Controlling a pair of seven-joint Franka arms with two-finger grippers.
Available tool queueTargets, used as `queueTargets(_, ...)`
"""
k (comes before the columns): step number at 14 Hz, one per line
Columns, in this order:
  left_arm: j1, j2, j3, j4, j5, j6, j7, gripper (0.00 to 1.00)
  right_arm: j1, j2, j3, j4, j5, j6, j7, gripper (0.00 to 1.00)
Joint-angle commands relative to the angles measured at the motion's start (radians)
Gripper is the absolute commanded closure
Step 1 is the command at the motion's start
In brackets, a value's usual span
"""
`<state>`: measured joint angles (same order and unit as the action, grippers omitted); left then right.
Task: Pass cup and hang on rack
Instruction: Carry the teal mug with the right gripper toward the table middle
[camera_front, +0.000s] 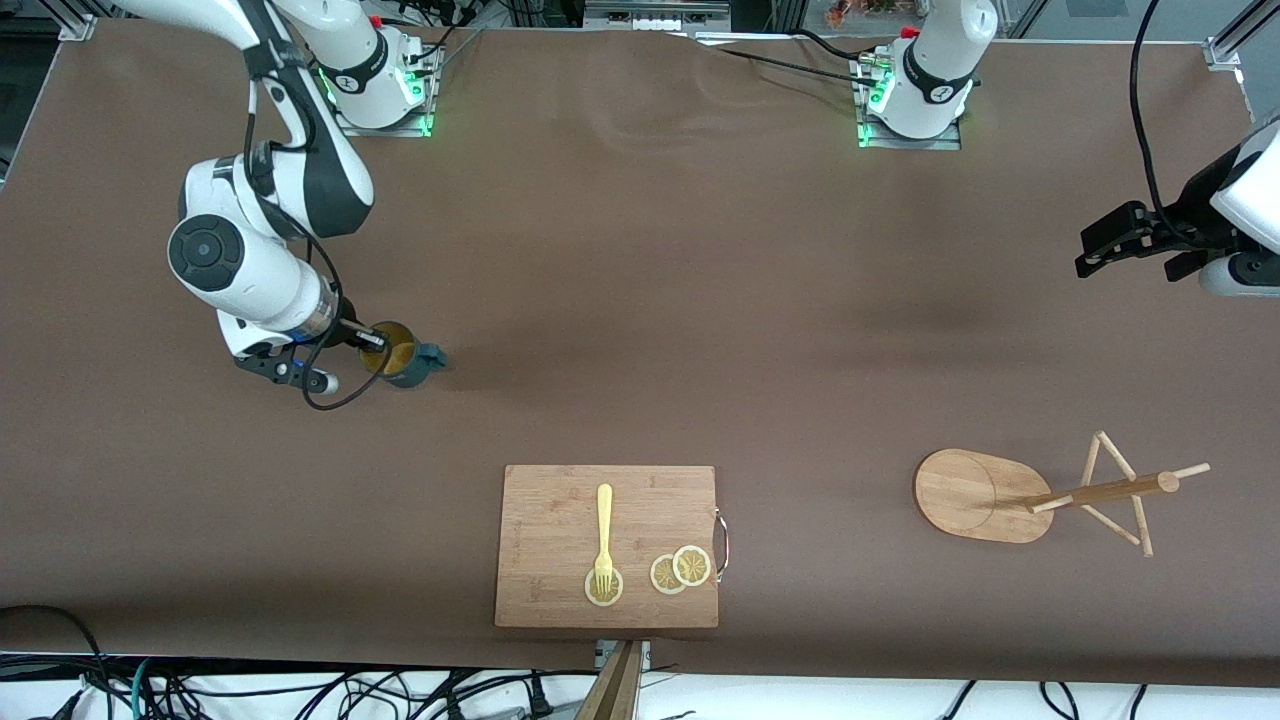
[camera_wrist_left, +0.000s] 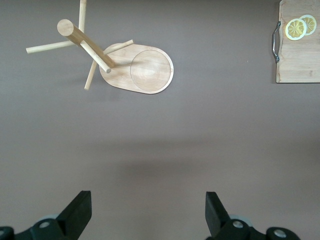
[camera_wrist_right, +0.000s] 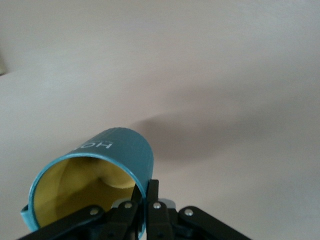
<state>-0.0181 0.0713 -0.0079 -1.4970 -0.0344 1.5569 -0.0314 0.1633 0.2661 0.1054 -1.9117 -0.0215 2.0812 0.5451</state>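
Brown table (camera_front: 640, 300): right gripper (camera_front: 372, 343) pinches cup (camera_front: 400, 365) rim; left gripper (camera_wrist_left: 148, 212) wide open, empty, waits over bare table near rack (camera_front: 1040, 495).

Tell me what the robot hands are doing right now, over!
Right end effector shut on cup rim. Left end effector open, waiting, over bare table. Rack free, nothing blocking.

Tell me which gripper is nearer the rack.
Left. The left gripper hangs open over bare table near the rack; the right gripper grips the cup at the right arm's end.
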Motion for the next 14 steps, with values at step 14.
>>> queueTargets(14,0.004,0.01,-0.006,0.035,0.01,-0.021,0.021,0.0,0.593,0.558,0.013,0.72,0.003,-0.01,0.437,1.0)
